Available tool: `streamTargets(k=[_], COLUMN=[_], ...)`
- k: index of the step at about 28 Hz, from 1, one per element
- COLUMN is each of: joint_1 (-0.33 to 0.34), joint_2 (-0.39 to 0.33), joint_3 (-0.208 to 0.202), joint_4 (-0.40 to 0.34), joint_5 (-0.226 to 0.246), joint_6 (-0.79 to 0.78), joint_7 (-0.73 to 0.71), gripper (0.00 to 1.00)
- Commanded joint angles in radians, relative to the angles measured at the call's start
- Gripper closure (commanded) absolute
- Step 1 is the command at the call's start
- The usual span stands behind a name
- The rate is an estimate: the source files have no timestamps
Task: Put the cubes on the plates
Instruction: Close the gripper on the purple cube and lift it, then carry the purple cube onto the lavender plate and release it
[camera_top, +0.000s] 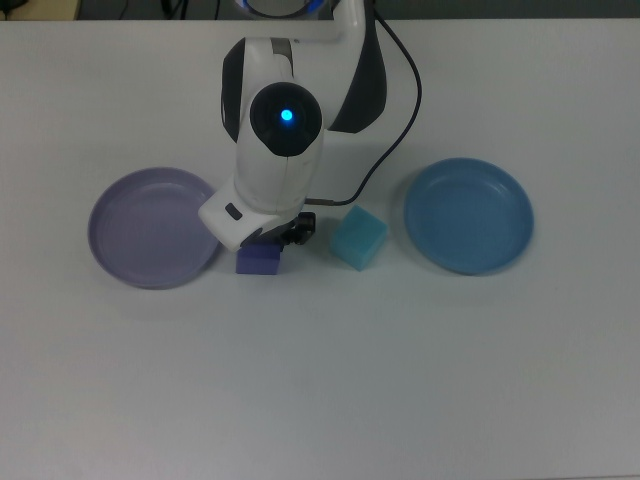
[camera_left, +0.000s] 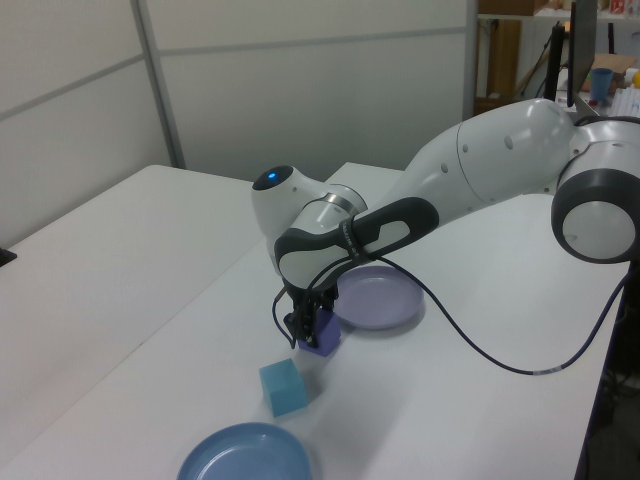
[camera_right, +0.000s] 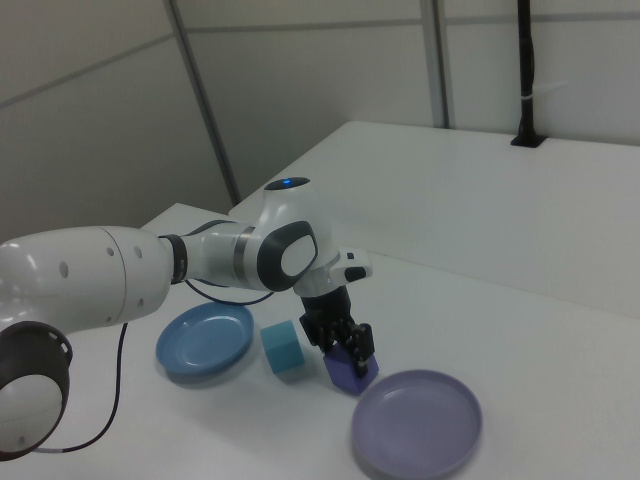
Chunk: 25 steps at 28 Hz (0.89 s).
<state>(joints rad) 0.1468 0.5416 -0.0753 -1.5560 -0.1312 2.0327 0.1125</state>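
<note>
White tabletop (camera_top: 320, 380): carries all items listed.

Lavender plate (camera_top: 153, 227): at the top view's left, empty, resting flat.

Blue plate (camera_top: 468, 214): at the top view's right, empty, well apart from the lavender plate.

Purple cube (camera_top: 258, 260): on the tabletop just beside the lavender plate's rim, between the two plates, partly covered from above by the arm's wrist. In the right view (camera_right: 350, 372) it sits between the cyan cube and the lavender plate (camera_right: 418, 422).

Cyan cube (camera_top: 358, 237): on the tabletop, near the blue plate, apart from the purple cube, turned at an angle to it.

Claw (camera_left: 309, 331): lowered onto the purple cube, fingers down either side of it; whether they press its faces cannot be told.

Arm (camera_left: 480, 170): white, blue light lit on one joint, black cable looping beside it.
</note>
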Motion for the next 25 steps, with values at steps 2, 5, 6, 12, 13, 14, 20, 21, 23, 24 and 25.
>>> streamTargets(k=[2, 5, 6, 12, 13, 14, 20, 21, 23, 24, 25], joint_1=[0.011, 0.010, 0.010, -0.035, -0.048, -0.061, -0.136, -0.159, -0.174, -0.177, -0.177], joint_2=[-0.006, -0.026, -0.035, -0.078, -0.080, -0.083, -0.085, -0.075, -0.055, -0.049, -0.043], joint_3=[-0.009, -0.012, -0.014, -0.054, -0.054, -0.054, -0.054, -0.054, -0.054, -0.054, -0.054], joint_4=[0.008, 0.008, 0.008, 0.007, 0.007, 0.007, -0.016, -0.030, -0.029, -0.029, -0.030], joint_5=[-0.012, -0.010, -0.008, 0.024, 0.028, 0.037, 0.051, 0.051, 0.044, 0.039, 0.036], joint_6=[0.006, 0.001, -0.002, -0.040, -0.042, -0.045, -0.071, -0.060, -0.060, -0.060, -0.059], joint_7=[0.026, 0.024, 0.024, -0.022, -0.037, -0.051, -0.158, -0.171, -0.177, -0.181, -0.186], gripper=[1.00, 1.00, 1.00, 1.00, 1.00, 1.00, 1.00, 1.00, 1.00, 1.00, 1.00])
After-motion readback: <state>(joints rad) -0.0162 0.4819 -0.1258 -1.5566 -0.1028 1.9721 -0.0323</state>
